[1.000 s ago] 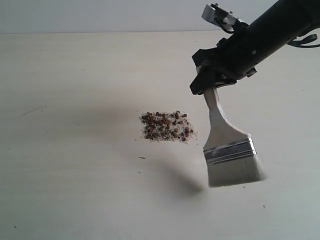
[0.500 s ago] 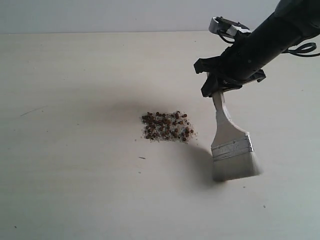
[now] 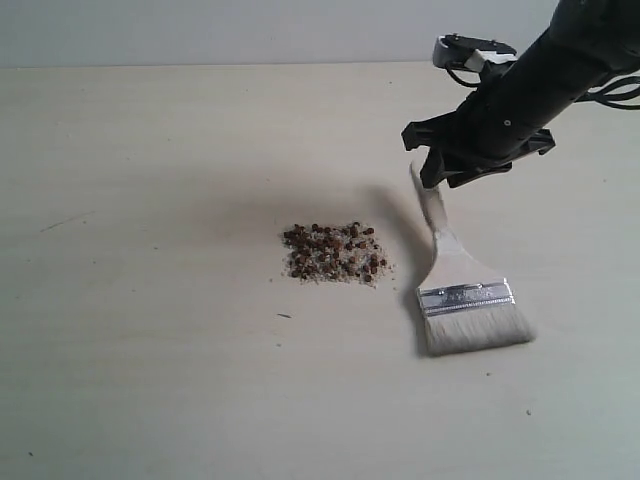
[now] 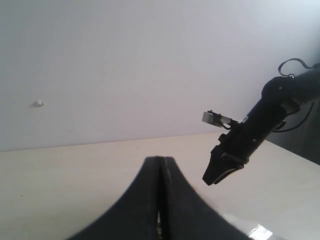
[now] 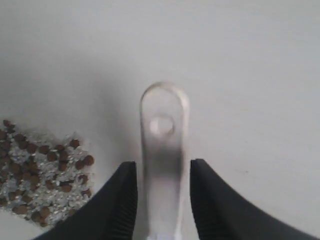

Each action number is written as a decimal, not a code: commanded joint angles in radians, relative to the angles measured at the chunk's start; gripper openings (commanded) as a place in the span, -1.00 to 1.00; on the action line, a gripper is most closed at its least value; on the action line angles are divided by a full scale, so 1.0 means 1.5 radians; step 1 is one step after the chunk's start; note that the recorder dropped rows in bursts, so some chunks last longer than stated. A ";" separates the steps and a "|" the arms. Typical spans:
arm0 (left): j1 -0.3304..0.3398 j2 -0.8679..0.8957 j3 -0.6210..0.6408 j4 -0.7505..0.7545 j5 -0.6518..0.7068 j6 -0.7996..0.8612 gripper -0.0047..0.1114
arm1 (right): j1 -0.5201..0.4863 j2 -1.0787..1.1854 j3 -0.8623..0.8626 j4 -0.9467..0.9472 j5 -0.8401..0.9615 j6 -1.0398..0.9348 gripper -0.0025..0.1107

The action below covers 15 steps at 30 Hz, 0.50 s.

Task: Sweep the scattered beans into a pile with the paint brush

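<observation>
Paint brush (image 3: 463, 300) has bristles on table (image 3: 150, 350), handle end still raised, near beans (image 3: 333, 252), not touching them. Right gripper (image 5: 162, 200) spread, straddling handle end with gaps either side. Left gripper (image 4: 159, 200) pressed closed, empty. Brush likely light: stiff handle, soft bristles. Best grip mid-handle.

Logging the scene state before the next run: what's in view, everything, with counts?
beans: one pile of dozens, dark reddish-brown, mid-table.
whitish crumbs: many, mixed through the pile.
paint brush: 1, cream handle, silver band, pale bristles, bristle end on the table and handle end still raised, right of the pile in the exterior view, apart from it.
table: 1, pale cream, under everything.
wall: 1, pale, behind the table.
right pincer: 1, black, open, jaws astride the handle end with gaps on both sides.
left pincer: 1, black, shut, empty.
</observation>
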 commanded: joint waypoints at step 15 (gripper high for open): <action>0.002 -0.006 0.004 -0.008 0.001 -0.004 -0.92 | -0.001 -0.191 0.156 -0.125 -0.303 0.112 -0.96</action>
